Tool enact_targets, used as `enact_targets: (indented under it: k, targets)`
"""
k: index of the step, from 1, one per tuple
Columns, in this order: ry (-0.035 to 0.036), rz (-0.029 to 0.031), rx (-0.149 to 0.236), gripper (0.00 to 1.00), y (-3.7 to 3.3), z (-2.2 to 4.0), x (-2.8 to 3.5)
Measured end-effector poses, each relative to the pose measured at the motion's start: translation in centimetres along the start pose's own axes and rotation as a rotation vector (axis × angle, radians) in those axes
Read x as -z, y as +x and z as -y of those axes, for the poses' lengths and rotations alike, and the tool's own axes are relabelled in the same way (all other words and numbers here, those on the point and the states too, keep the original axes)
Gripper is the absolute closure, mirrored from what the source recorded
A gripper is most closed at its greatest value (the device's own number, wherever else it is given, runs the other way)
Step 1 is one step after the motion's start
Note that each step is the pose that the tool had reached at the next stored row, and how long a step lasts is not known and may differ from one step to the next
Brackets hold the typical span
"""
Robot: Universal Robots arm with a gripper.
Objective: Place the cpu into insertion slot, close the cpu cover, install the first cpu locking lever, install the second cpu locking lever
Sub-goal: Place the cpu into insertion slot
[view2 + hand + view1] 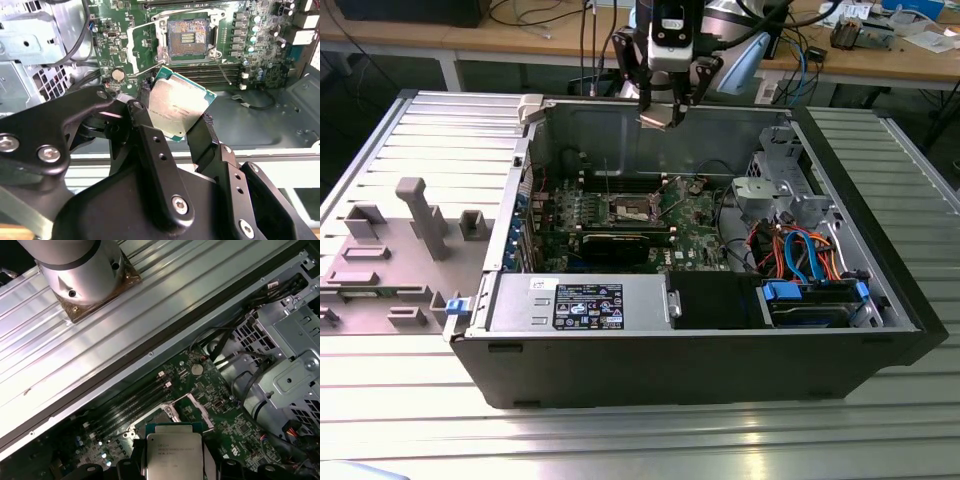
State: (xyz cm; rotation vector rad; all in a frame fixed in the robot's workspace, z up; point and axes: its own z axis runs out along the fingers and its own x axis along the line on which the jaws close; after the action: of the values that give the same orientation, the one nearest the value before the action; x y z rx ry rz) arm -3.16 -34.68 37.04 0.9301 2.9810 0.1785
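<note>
Chip (180, 107) pinched by opposite edges in the hand (175, 106), well above the bare socket (187, 37) beneath; likely needed squaring, levelling, gentle lowering.

A ribbed, silvery metal table (410, 400) spreads across the foreground of the exterior view, its long grooves running from side to side. The same grooved surface shows bright in the first wrist view. A pale glare (660, 450) lies along its near edge. Behind it stands a wooden workbench (520, 45) on white legs (450, 70) — loose dark cables (535, 12) trail over its top — and the floor (360, 100) beneath is dark.
</note>
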Motion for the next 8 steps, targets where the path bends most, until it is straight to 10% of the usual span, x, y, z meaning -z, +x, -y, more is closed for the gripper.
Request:
enact_targets:
  k: [8]
  targets:
    - [0.0038,0.0017,-0.087,0.45,0.0,0.02,-0.19]
